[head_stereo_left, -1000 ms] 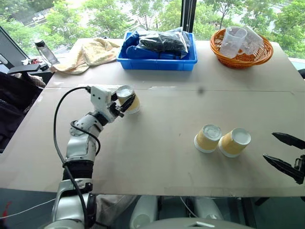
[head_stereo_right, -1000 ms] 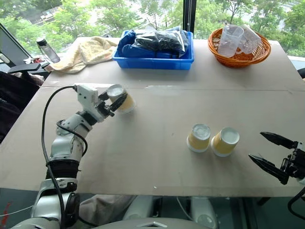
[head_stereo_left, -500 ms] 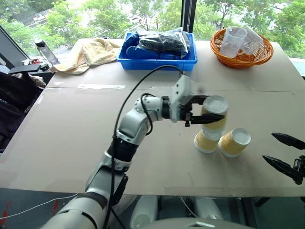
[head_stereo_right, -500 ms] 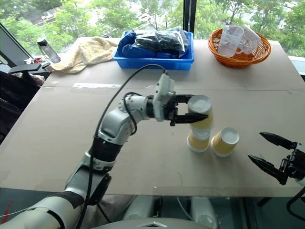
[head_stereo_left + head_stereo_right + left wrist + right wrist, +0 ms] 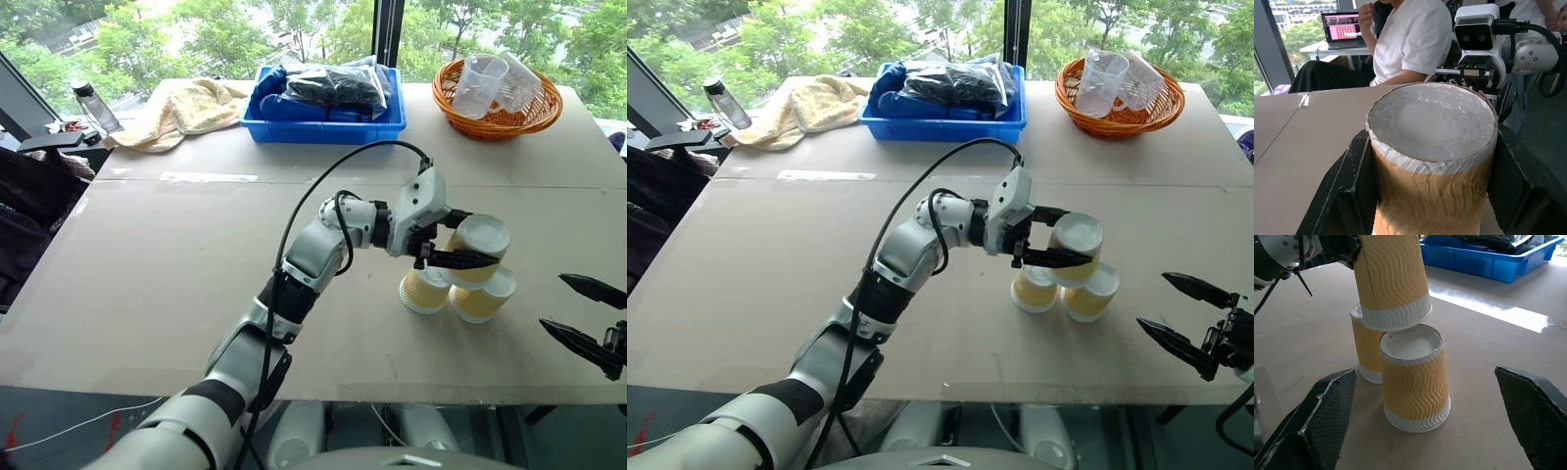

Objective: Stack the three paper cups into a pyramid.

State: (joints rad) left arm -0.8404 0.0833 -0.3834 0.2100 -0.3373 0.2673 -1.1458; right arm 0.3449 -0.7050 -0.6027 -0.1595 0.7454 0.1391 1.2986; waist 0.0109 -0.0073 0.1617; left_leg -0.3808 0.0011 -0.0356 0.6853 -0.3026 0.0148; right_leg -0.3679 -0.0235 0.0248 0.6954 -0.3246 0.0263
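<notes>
Two paper cups stand upside down side by side on the table, one point(image 5: 423, 291) to the left of the other point(image 5: 482, 300). The third cup point(image 5: 478, 246) hangs base up and slightly tilted just above the pair, with my left gripper point(image 5: 466, 239) shut on its sides. The right wrist view shows its rim point(image 5: 1396, 316) over the gap between the near cup point(image 5: 1415, 382) and the far cup point(image 5: 1366, 350); I cannot tell whether they touch. In the left wrist view black fingers point(image 5: 1359, 181) flank the held cup point(image 5: 1432, 161). My right gripper point(image 5: 586, 315) stays open to the right of the cups, near the table's front edge.
Along the table's far side lie a blue bin point(image 5: 323, 127) with dark bags, a wicker basket point(image 5: 498, 117) holding clear plastic cups, a yellow towel point(image 5: 186, 106) and a bottle point(image 5: 95, 106). A seated person point(image 5: 1410, 44) appears in the left wrist view.
My left gripper carried its cup from the table's left side rightward to just above the two standing cups. The right gripper has not moved.
</notes>
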